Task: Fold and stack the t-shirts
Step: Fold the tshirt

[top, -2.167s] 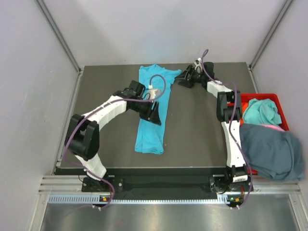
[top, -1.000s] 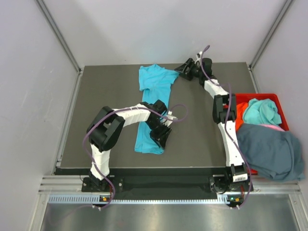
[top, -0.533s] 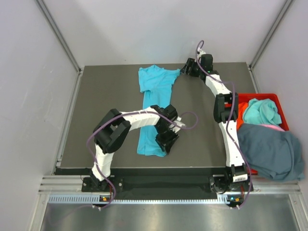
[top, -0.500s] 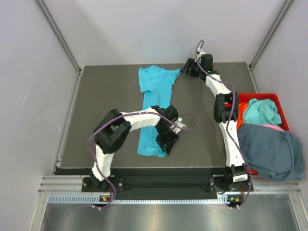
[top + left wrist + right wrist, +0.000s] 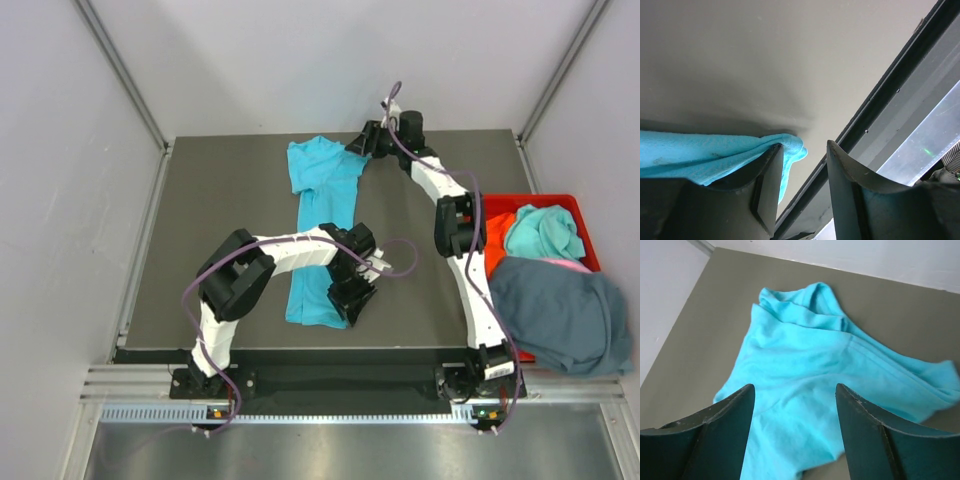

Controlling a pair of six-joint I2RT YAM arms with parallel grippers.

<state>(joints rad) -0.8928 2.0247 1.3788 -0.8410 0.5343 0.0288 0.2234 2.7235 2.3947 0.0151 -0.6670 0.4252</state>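
Jaws of the left gripper (image 5: 805, 150) stand apart, low over the table (image 5: 220, 220). One finger touches the near hem corner of the turquoise t-shirt (image 5: 325, 205), and the cloth tip pokes into the gap without being pinched. The right gripper (image 5: 794, 390) is also spread wide, hovering above the collar and shoulder end with nothing between its fingers.

Seen from above, the shirt lies as a long strip folded lengthwise, running from 12 o'clock on the table down towards 6 o'clock. The left arm curls in to the hem end, and the right arm reaches far out to the top end. At 3 o'clock a red bin (image 5: 500, 210) holds more garments, and a slate blue-grey shirt (image 5: 560, 310) is draped over its near side.

The step in hand looks like setting up the crosswise fold, with each gripper taking one end. The left likely needs to slide further onto the hem and close. The right must drop and pinch the shoulder edge through every layer, or the fold could slip open.
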